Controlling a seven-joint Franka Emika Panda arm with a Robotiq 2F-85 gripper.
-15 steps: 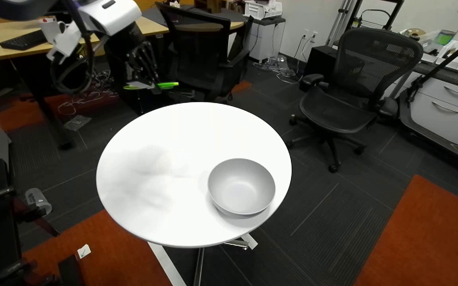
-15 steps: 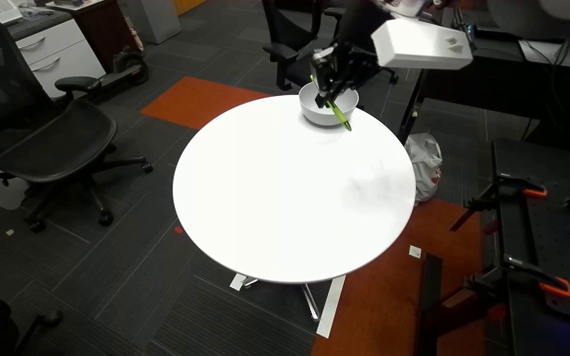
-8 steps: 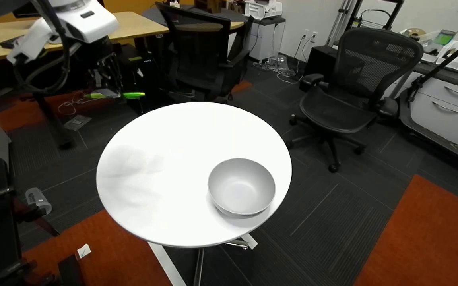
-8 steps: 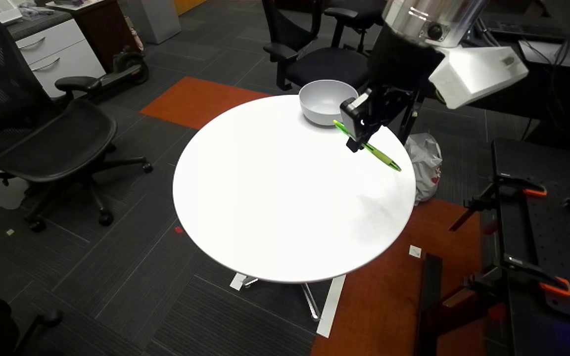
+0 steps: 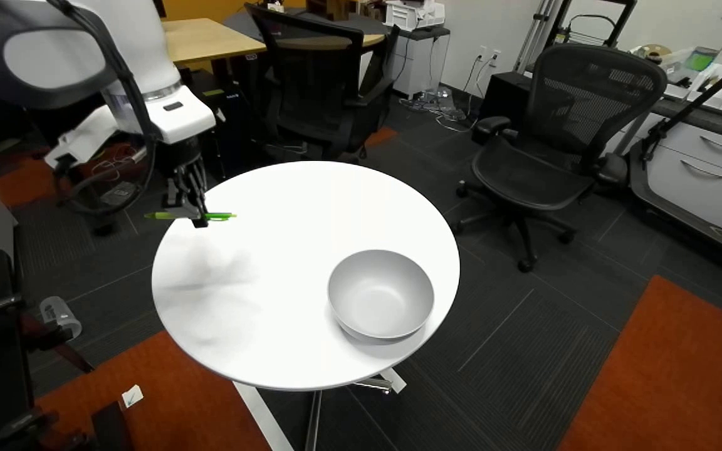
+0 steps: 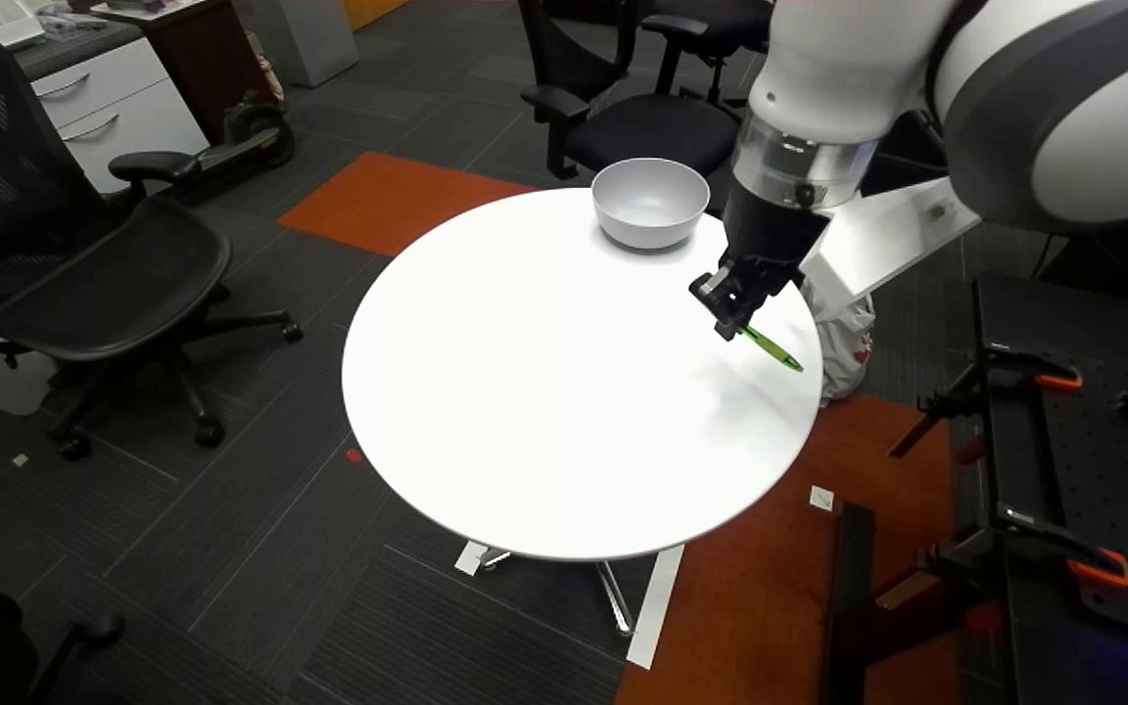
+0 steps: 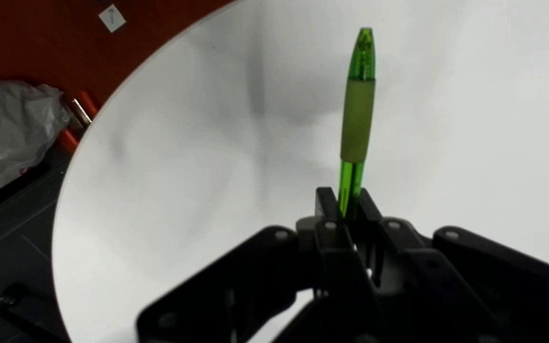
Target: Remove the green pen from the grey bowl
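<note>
The green pen (image 5: 220,217) is gripped across its middle by my gripper (image 5: 200,220), which is shut on it. It lies roughly level, above the table's edge zone, with its shadow apart from it. In an exterior view the pen (image 6: 775,351) sticks out past the gripper (image 6: 728,328); its other end is hidden there. In the wrist view the pen (image 7: 358,119) points away from the fingertips (image 7: 343,202). The grey bowl (image 5: 380,294) stands upright and empty on the table, well apart from the gripper; it also shows in an exterior view (image 6: 650,206). The bowl is out of the wrist view.
The round white table (image 5: 286,207) carries the bowl near its edge. An office chair (image 6: 647,132) stands close behind the bowl. Another mesh chair (image 5: 536,144) stands apart from the table. A white plastic bag (image 7: 12,128) lies below the table's edge. A black clamp bench (image 6: 1063,441) stands beside it.
My gripper has carried the pen away from the bowl's side and lowered it toward the table near the opposite edge zone. It stays shut on the pen. The bowl has not moved.
</note>
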